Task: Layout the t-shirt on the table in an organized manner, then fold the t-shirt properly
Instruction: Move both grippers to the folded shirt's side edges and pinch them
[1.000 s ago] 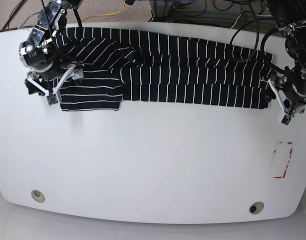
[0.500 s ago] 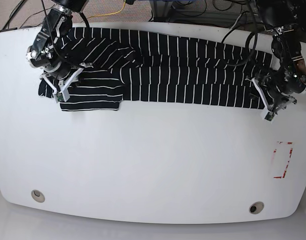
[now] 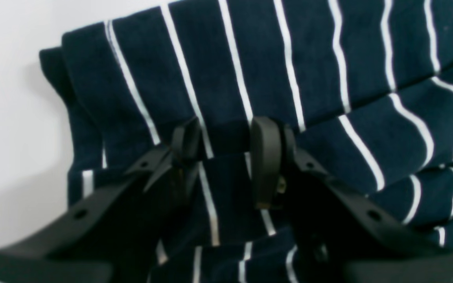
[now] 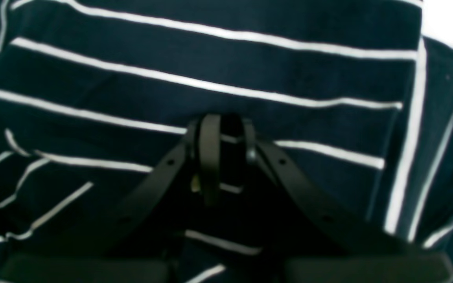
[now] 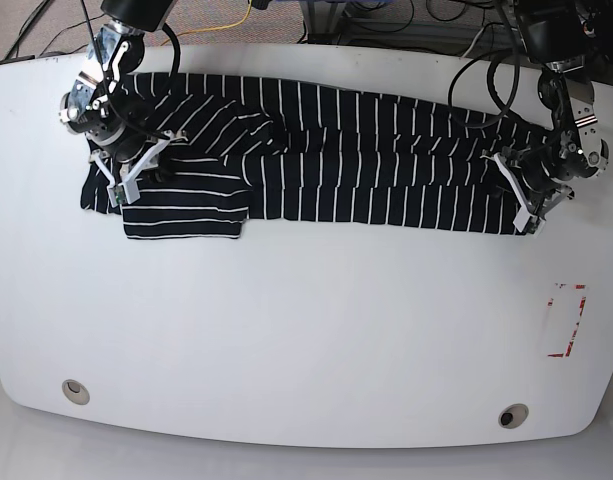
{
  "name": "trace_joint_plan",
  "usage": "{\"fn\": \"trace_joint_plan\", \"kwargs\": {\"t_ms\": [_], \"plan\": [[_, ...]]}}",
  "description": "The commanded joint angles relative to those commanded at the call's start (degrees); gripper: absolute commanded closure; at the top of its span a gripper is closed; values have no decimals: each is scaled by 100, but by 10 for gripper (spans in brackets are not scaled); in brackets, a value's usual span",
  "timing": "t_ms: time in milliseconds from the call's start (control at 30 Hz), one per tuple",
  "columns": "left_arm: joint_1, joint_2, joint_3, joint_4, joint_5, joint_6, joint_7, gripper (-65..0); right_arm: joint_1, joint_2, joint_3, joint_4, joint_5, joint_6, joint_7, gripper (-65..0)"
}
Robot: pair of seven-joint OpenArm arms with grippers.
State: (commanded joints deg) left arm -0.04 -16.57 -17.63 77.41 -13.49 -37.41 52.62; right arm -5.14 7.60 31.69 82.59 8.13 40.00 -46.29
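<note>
You see the t-shirt (image 5: pixel 326 160) stretched in a long band along the far edge of the table (image 5: pixel 306 330), folded over on itself, one sleeve end jutting toward you at the base view's left. The fold hides the collar and the shirt's lower layers, so you cannot tell which face is up. No brand, label or print can be read on the cloth; only thin white stripes show.

The left gripper (image 3: pixel 226 157) sits on the end of the shirt nearest the table's red mark (image 5: pixel 566 320). Its fingers (image 3: pixel 265 157) are partly spread, with a striped fold lying between them; whether they actually pinch it, you cannot tell. The cloth under its body is in shadow.

The right gripper (image 4: pixel 226 145) is at the shirt's other end, over the sleeve. Its jaws stand nearly together with a dark sliver of cloth between them, so it appears clamped on the t-shirt, though that view is soft and dark.

In the base view both grippers (image 5: pixel 121 165) (image 5: pixel 526 195) are small and their tips blend into the dark cloth. The red mark is a broken outline with no legible writing. Two holes (image 5: pixel 76 391) sit near the table's near edge.
</note>
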Motion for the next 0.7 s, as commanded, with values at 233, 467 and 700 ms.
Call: {"fn": "trace_joint_plan", "kwargs": {"t_ms": [233, 467, 700], "plan": [[-738, 9, 62, -598, 0, 0, -9, -194, 782, 457, 0, -1073, -9, 0, 273, -86], [-1046, -18, 448, -615, -18, 0, 0, -196, 1169, 615, 0, -791, 0, 0, 246, -176], [-1064, -26, 440, -211, -9, 0, 167, -197, 1530, 589, 0, 35, -9, 0, -176, -626]]}}
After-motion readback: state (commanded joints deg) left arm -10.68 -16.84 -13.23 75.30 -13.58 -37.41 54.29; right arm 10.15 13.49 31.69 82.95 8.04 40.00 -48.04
